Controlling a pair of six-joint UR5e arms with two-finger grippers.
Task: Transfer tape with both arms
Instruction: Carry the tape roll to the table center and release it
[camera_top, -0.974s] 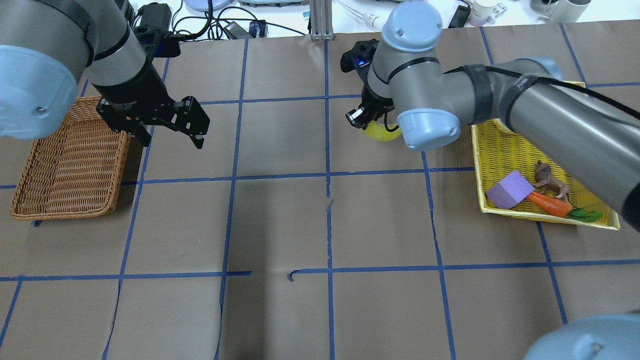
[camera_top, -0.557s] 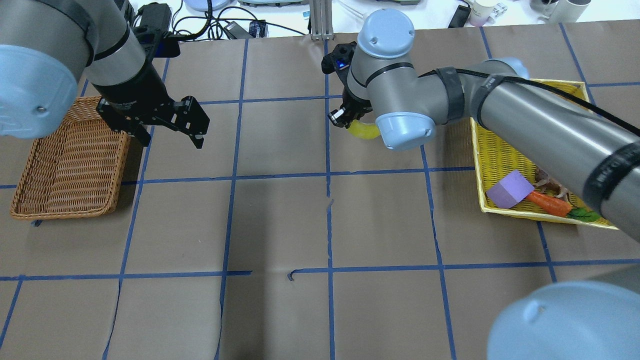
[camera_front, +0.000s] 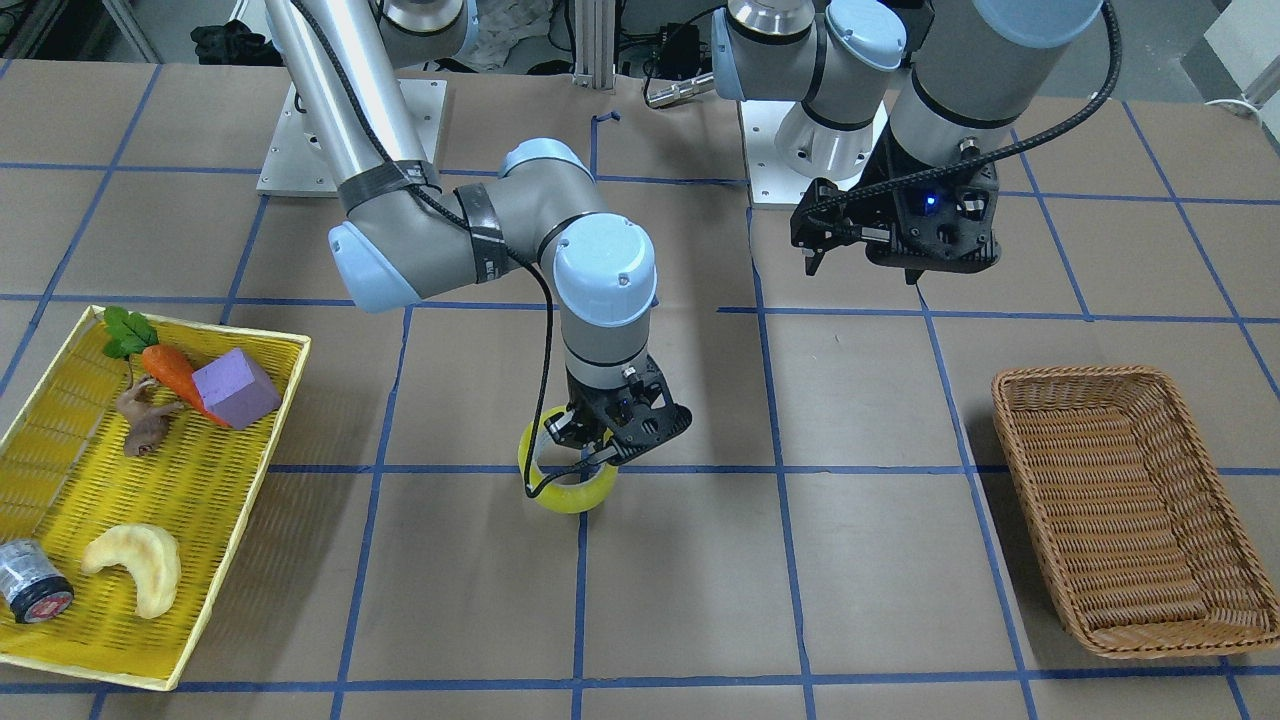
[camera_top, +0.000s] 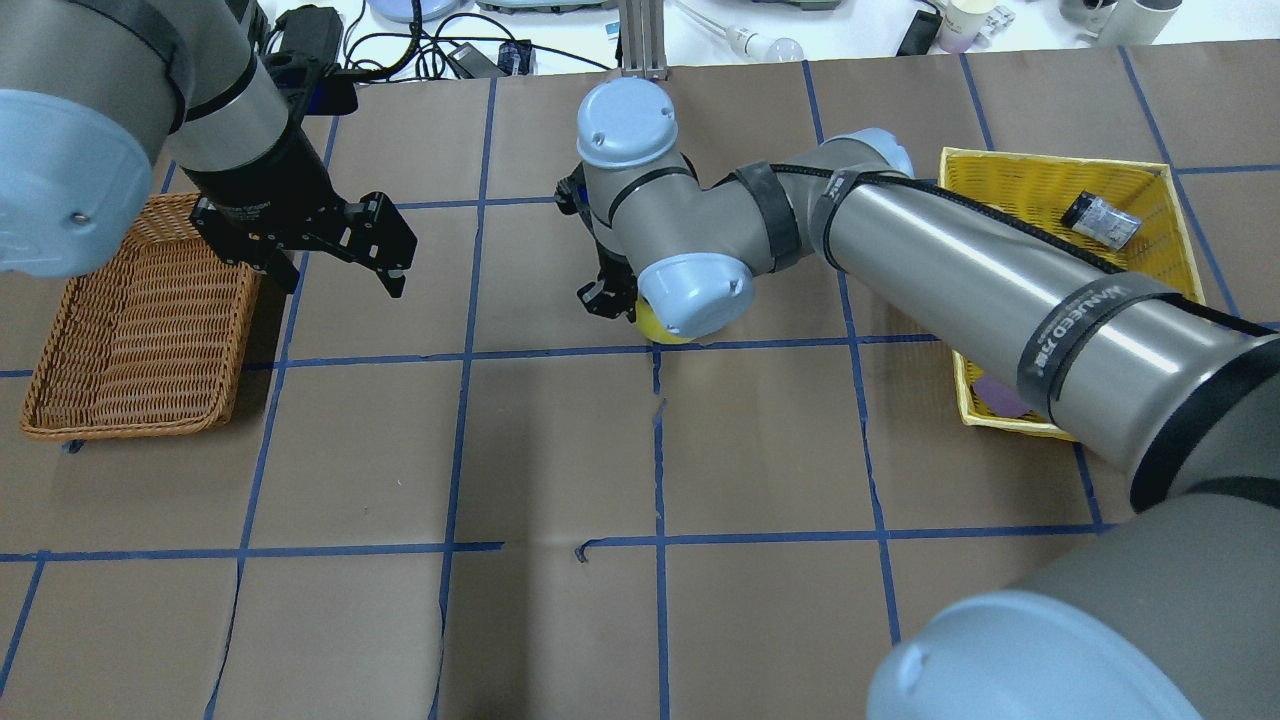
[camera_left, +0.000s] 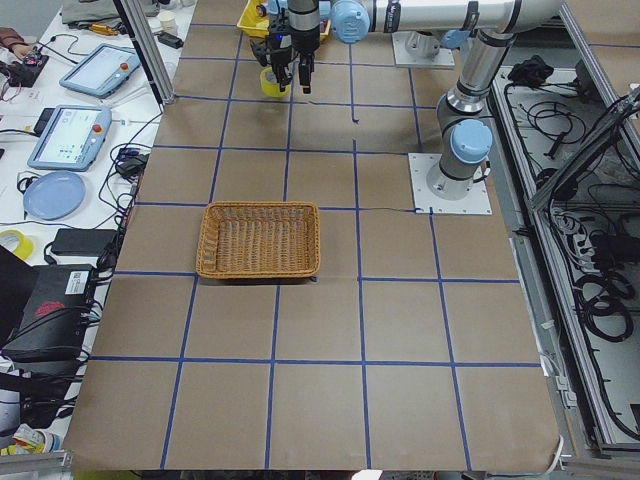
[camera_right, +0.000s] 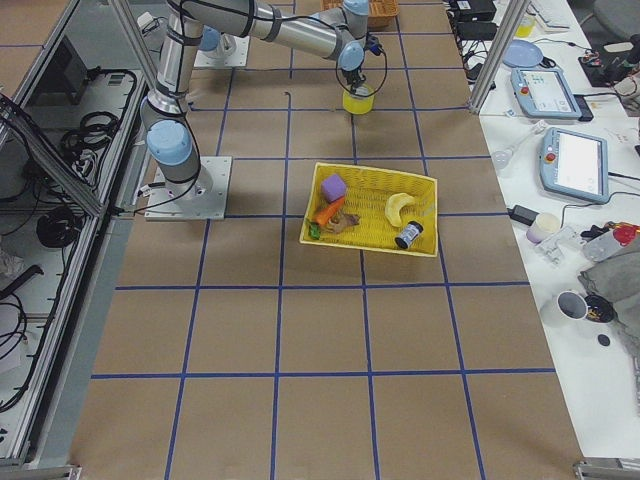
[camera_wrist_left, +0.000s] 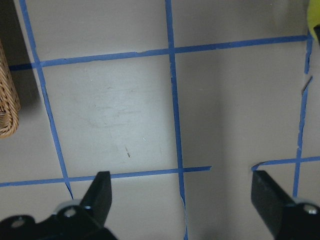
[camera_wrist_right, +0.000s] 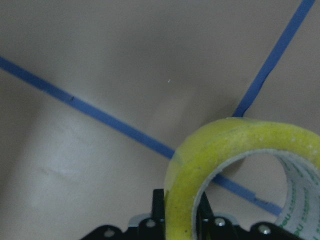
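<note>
Tape: wall clamped by the right end effector near the centre of the desk, being lowered towards the desk, with the left end effector, fingers spread, poised at its 9 o'clock in the overhead view, beside the wicker basket.

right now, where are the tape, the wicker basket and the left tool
tape (camera_front: 570, 500), front-facing view, yellow outer wall of the roll
wicker basket (camera_front: 1130, 500), front-facing view, bare woven floor
left tool (camera_top: 345, 287), overhead view, midway between its open fingertips
</note>
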